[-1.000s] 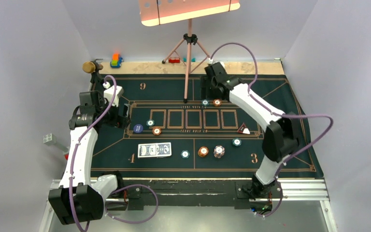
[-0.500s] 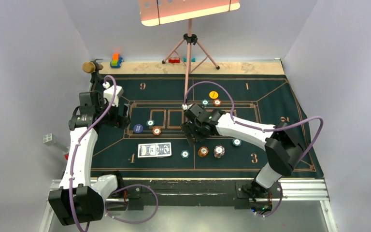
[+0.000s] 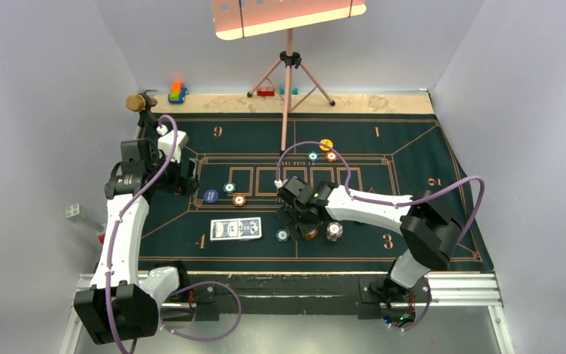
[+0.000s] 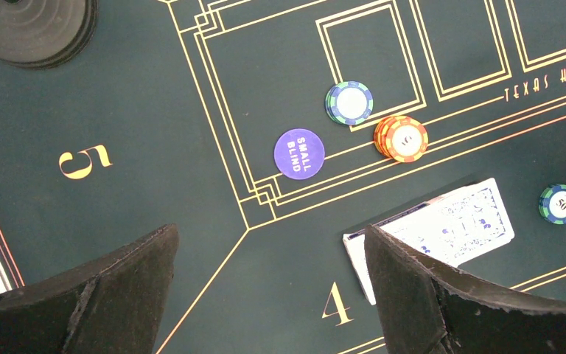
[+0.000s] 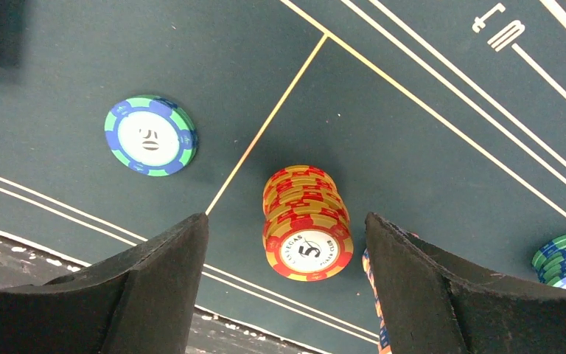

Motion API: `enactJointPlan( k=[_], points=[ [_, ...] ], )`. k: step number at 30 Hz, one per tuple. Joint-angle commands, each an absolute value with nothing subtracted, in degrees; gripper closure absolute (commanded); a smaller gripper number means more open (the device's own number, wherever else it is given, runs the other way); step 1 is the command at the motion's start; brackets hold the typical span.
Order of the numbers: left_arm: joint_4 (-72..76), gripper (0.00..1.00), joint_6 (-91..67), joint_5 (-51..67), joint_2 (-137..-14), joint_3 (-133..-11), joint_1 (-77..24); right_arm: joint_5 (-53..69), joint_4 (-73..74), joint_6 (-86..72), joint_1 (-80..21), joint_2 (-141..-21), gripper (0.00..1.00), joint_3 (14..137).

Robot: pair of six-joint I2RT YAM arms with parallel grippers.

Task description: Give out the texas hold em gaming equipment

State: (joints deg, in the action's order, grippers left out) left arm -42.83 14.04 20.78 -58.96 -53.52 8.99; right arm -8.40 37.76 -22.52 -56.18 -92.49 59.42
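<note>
The playing cards (image 3: 236,229) lie in a neat block, blue backs up, by the "4" on the green mat (image 3: 413,140). An orange chip stack (image 5: 308,221) stands on the felt between the fingers of my right gripper (image 5: 286,219), which is open and apart from it on both sides. A teal chip (image 5: 150,136) lies to its left. A whitish stack (image 3: 334,231) stands just right of my right gripper (image 3: 298,217). My left gripper (image 4: 269,280) hovers open over bare felt, with the cards (image 4: 442,228) under its right finger. A dark blue chip (image 4: 299,153), a teal stack (image 4: 349,102) and an orange stack (image 4: 401,138) lie ahead of it.
At the far side lie a yellow chip (image 3: 326,144), a teal chip (image 3: 312,156) and an orange chip (image 3: 331,156). A tripod (image 3: 287,81) stands at the back. A gold-headed microphone (image 3: 138,102) and toy blocks (image 3: 177,92) sit at the back left.
My right arm swung from the mat's far edge to the near middle, over the orange stack. A yellow chip now shows at the far side. The left arm has not moved.
</note>
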Motion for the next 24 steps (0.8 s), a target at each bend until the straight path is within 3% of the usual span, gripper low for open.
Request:
enactJointPlan(
  k=[1, 18, 24],
  points=[
    [-41.2, 0.0, 14.0, 21.2, -58.2, -53.0, 9.6, -10.1, 37.6, -23.1, -56.2, -92.8, 0.2, 58.8],
    [-41.0, 0.0, 14.1, 20.9, -58.3, -53.1, 9.6, -9.5, 37.6, -21.0, -56.2, -95.8, 0.29, 58.3],
    [-41.0, 0.0, 14.1, 20.8, -58.4, -53.1, 9.5, -9.3, 37.5, -21.0, -56.3, -95.8, 0.4, 59.2]
  ],
)
